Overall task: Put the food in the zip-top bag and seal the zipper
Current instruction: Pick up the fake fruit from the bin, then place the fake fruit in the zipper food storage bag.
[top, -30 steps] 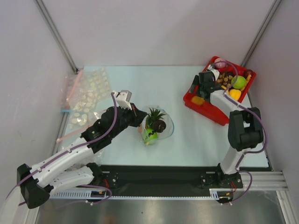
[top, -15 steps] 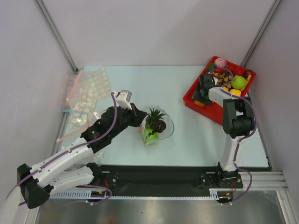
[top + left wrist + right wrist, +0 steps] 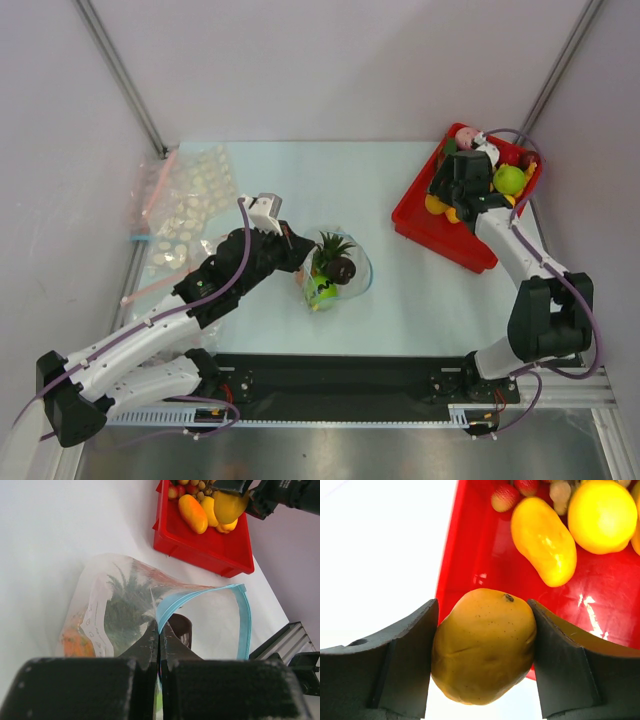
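Note:
The clear zip-top bag [image 3: 340, 272] lies at the table's middle with its mouth held open. It holds the pineapple [image 3: 329, 246], a dark piece [image 3: 343, 268] and a green round fruit [image 3: 321, 291]. My left gripper [image 3: 296, 250] is shut on the bag's mouth edge at the light-blue zipper [image 3: 244, 622]. In the left wrist view the gripper [image 3: 160, 630] pinches the strip, and the dark piece [image 3: 182, 627] shows inside the bag [image 3: 112, 592]. My right gripper [image 3: 445, 205] is shut on a yellow piece [image 3: 482, 645] over the red tray's left edge.
The red tray [image 3: 445, 238] at the back right holds more toy foods, among them a yellow mango shape [image 3: 544, 540], a lemon [image 3: 602, 515] and a green fruit [image 3: 511, 178]. Other clear bags with pink strips [image 3: 185, 200] lie at the back left.
My right arm has swung its elbow out to the right and lifted, and its gripper now holds the yellow piece off the tray floor. The left arm and the bag have not moved.

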Tool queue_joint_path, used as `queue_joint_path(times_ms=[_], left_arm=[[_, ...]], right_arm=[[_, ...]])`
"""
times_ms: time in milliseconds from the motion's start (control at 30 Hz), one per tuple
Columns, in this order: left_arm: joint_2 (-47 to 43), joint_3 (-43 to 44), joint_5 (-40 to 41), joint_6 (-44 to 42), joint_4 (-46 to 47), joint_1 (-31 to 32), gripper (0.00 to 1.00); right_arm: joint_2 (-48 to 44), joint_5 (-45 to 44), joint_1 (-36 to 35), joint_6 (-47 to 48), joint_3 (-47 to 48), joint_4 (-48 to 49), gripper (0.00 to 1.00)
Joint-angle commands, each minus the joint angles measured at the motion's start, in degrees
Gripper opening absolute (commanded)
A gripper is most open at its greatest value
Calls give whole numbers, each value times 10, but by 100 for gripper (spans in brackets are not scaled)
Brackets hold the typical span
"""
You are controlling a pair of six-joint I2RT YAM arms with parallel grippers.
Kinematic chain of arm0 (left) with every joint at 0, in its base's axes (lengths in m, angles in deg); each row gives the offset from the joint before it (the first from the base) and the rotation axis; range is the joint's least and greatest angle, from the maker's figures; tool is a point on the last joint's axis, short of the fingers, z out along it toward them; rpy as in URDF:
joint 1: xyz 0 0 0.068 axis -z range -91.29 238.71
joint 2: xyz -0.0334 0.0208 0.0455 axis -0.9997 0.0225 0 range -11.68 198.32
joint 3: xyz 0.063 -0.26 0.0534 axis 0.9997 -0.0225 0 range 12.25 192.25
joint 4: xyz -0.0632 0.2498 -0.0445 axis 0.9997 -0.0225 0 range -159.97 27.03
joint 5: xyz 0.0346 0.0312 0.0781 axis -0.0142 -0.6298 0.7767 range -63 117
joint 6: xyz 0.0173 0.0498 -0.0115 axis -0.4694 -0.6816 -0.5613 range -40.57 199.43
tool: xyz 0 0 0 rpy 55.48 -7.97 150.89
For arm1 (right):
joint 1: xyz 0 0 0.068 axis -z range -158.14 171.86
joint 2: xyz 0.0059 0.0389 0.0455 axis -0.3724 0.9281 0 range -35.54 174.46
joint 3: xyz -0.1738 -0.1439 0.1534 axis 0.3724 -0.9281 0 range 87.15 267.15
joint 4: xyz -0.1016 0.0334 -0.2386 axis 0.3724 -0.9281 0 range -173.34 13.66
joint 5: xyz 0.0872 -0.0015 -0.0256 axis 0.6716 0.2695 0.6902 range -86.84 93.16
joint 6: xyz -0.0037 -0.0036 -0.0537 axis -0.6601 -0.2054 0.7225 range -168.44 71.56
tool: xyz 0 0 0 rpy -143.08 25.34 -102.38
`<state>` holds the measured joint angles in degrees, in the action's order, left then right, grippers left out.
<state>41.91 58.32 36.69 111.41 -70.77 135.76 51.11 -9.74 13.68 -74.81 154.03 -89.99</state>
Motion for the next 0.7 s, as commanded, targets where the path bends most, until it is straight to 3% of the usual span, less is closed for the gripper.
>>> queue_joint_path(times_ms=[0,233,467,667], left_arm=[[-4,4,-6,-2,28,-4,0],[-1,6,-11,-1,28,-4,0],[-12,7,-13,-3,23,-4,0],[1,10,-11,-4,20,-4,0]], right_arm=[[-26,20,-3,2,-9,5,37],[-162,74,-88,24,-74,59,38],[-376,100,-288,90,-225,239,39],[-452,166,-385,150,-263,295,39]])
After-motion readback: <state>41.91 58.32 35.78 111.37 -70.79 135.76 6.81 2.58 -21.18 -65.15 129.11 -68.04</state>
